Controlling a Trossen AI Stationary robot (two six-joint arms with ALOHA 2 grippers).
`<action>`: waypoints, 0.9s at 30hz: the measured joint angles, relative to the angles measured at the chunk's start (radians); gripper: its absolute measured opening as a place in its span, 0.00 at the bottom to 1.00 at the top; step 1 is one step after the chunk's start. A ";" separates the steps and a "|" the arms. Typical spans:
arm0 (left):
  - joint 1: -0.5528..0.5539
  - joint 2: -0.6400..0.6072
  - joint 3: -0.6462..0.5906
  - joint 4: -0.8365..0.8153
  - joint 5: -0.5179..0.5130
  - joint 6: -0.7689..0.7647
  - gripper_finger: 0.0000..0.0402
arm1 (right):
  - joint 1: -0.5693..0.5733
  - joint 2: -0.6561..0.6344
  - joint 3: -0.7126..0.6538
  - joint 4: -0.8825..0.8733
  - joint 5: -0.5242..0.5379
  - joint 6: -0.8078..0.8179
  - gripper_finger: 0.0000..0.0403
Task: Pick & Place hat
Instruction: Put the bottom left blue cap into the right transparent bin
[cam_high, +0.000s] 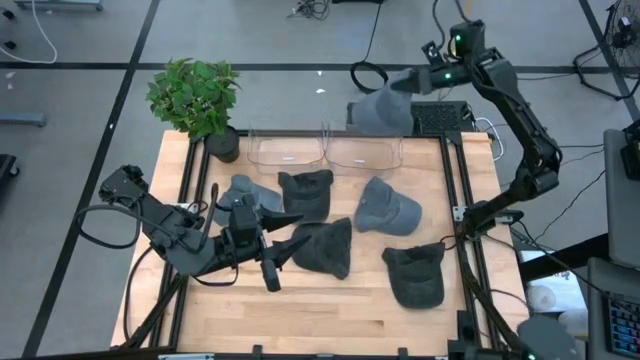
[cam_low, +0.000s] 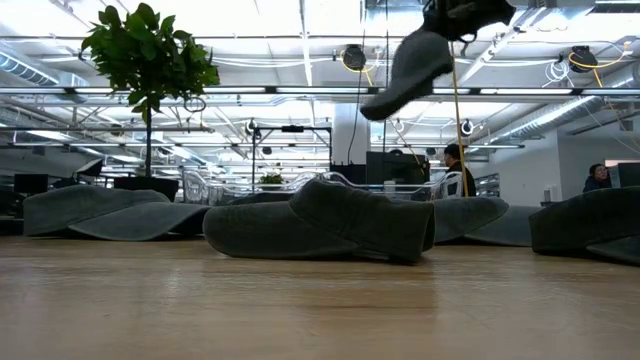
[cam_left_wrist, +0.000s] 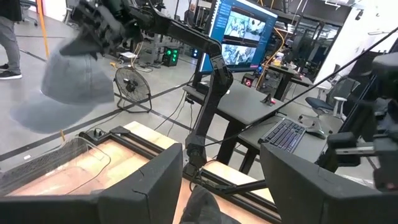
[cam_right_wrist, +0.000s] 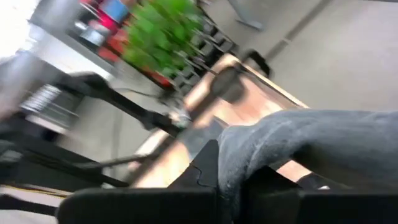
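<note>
My right gripper (cam_high: 418, 82) is shut on a grey hat (cam_high: 383, 110) and holds it high at the table's far edge, by the right-hand clear bin (cam_high: 363, 152). In the low view this hat (cam_low: 410, 65) hangs from that gripper (cam_low: 455, 15), well above the table. Several more hats lie flat on the wooden table (cam_high: 340, 310), among them a grey one (cam_high: 385, 208) and a dark one (cam_high: 415, 272). My left gripper (cam_high: 288, 230) stands open and level above the table's left half, over the hats, with nothing between its fingers (cam_left_wrist: 155, 183). My right gripper pinches a fold of the grey hat's crown cloth (cam_right_wrist: 233, 165) between its two fingers, at the end away from the brim. The hat hangs below the gripper, lifted clear of everything, tilted with its brim (cam_left_wrist: 37, 115) lowest.
Two clear bins (cam_high: 285, 148) stand side by side at the table's far edge. A potted plant (cam_high: 195, 95) stands at the far left corner. Dark frame rails (cam_high: 455, 200) run along the table's sides. People sit at desks in the room behind (cam_low: 455, 165).
</note>
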 joint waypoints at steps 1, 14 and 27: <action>0.000 0.000 0.000 -0.001 0.000 0.000 0.56 | 0.000 0.001 0.000 -0.033 0.021 -0.037 0.00; 0.000 0.000 0.000 -0.005 -0.001 0.005 0.56 | 0.054 0.076 0.000 -0.228 0.236 -0.265 0.00; 0.001 0.000 0.000 -0.005 -0.008 0.016 0.56 | 0.141 0.163 0.000 -0.291 0.316 -0.332 0.00</action>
